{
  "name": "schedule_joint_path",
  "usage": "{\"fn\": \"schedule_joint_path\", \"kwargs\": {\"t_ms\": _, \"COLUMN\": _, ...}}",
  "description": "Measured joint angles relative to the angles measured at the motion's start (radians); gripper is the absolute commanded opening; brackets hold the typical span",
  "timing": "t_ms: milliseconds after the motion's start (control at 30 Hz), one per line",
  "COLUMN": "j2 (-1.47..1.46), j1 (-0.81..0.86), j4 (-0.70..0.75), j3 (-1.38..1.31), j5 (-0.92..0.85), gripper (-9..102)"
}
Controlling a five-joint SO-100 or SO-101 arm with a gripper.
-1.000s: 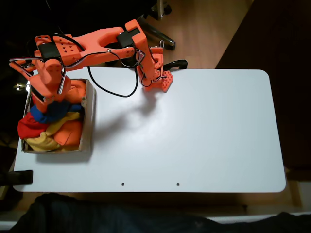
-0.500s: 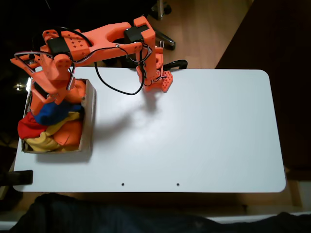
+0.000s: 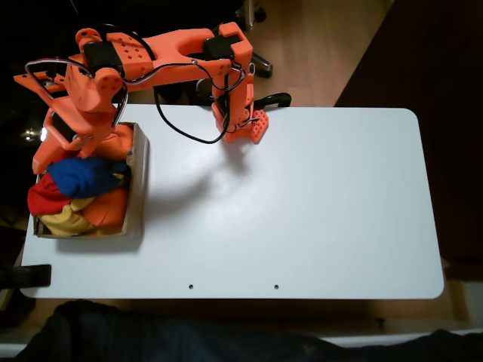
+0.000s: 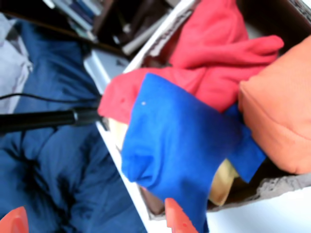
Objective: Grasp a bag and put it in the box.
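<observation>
I see the bag lying w/ other bean bags in the box, table's 9 o'clock edge. Gripper hovers above it, jaws apart, holding nothing.

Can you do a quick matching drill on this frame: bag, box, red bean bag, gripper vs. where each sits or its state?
Things:
1. bag
2. box
3. red bean bag
4. gripper

Places or states:
A. at the table's left edge in the fixed view, full of bean bags
B. open, its orange fingers above the pile and clear of the cloth
C. blue, lying on top of the pile
D. against the box's left side in the fixed view, partly under the blue one

Pairs: 1-C, 2-A, 3-D, 4-B
</observation>
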Motion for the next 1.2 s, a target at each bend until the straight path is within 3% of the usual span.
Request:
{"fn": "schedule_joint_path", "kwargs": {"t_ms": 300, "j2": 0.002, "j1": 0.008, "j4": -0.003, "j3": 0.002, "j5": -0.012, "gripper": 71}}
{"fn": "schedule_joint_path", "kwargs": {"t_ms": 833, "j2": -0.002, "j1": 0.044, "j4": -0.147, "j3": 0.002, "j5": 0.018, "gripper": 90}}
{"fn": "schedule_joint_path", "kwargs": {"t_ms": 1200, "j2": 0.115, "j1": 0.002, "j4": -0.158, "j3": 0.014, "j5": 0.107, "gripper": 90}}
